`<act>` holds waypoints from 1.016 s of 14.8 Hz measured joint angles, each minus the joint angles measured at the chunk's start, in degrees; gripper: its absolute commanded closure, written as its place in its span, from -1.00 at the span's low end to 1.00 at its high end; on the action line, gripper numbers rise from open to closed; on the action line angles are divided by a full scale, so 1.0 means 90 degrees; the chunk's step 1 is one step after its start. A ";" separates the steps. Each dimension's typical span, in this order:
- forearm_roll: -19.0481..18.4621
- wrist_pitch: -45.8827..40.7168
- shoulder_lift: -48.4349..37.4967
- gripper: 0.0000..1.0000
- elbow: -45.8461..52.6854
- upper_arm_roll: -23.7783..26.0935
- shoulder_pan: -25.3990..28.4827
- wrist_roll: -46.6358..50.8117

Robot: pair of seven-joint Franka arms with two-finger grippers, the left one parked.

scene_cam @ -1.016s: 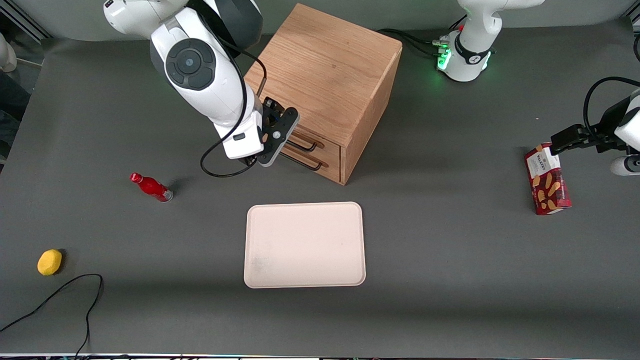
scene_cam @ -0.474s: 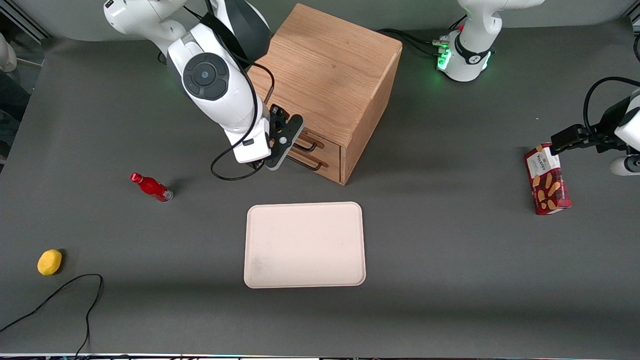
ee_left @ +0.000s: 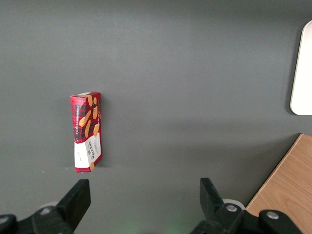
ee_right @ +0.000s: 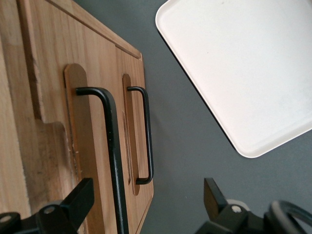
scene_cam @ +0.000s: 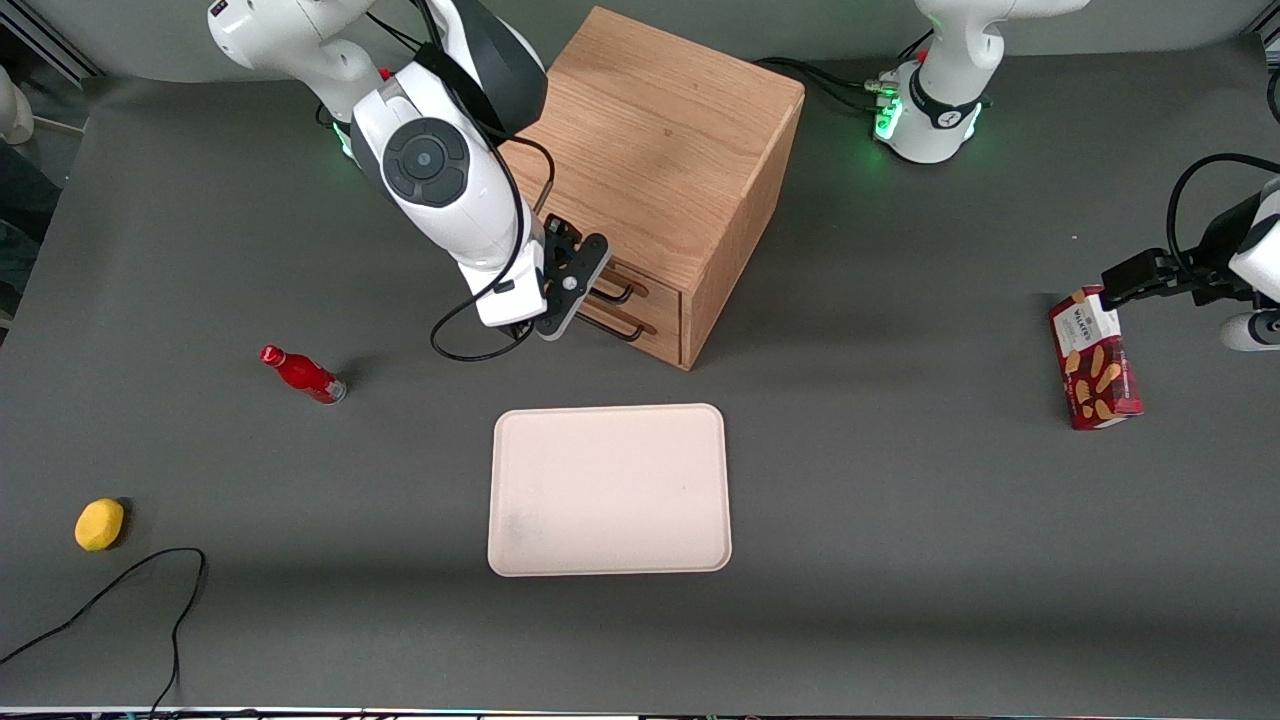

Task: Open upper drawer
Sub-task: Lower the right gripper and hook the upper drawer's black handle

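Note:
The upper drawer point(scene_cam: 655, 292) of the light-oak cabinet point(scene_cam: 660, 150) is shut flush with the cabinet front. In the right wrist view the upper drawer point(ee_right: 51, 73) carries a long black wire handle point(ee_right: 113, 161). My gripper point(ee_right: 146, 200) is open, and this handle runs between its fingers, close to one finger point(ee_right: 78, 202) and apart from the other. In the front view the gripper point(scene_cam: 590, 290) is right in front of the drawers, at the upper handle point(scene_cam: 618, 292). The lower drawer's handle point(ee_right: 147, 136) lies beside it, outside the grasp.
A pale tray point(scene_cam: 610, 490) lies on the table, nearer the front camera than the cabinet. A red bottle point(scene_cam: 303, 374), a yellow lemon point(scene_cam: 99, 524) and a black cable point(scene_cam: 120, 590) lie toward the working arm's end. A red cookie box point(scene_cam: 1095, 358) lies toward the parked arm's end.
The right arm has lowered the gripper a little at the drawer handles. The drawers have not moved.

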 measured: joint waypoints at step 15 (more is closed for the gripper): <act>-0.0101 0.0729 -0.0074 -1.00 -0.0668 -0.0001 0.0017 -0.0021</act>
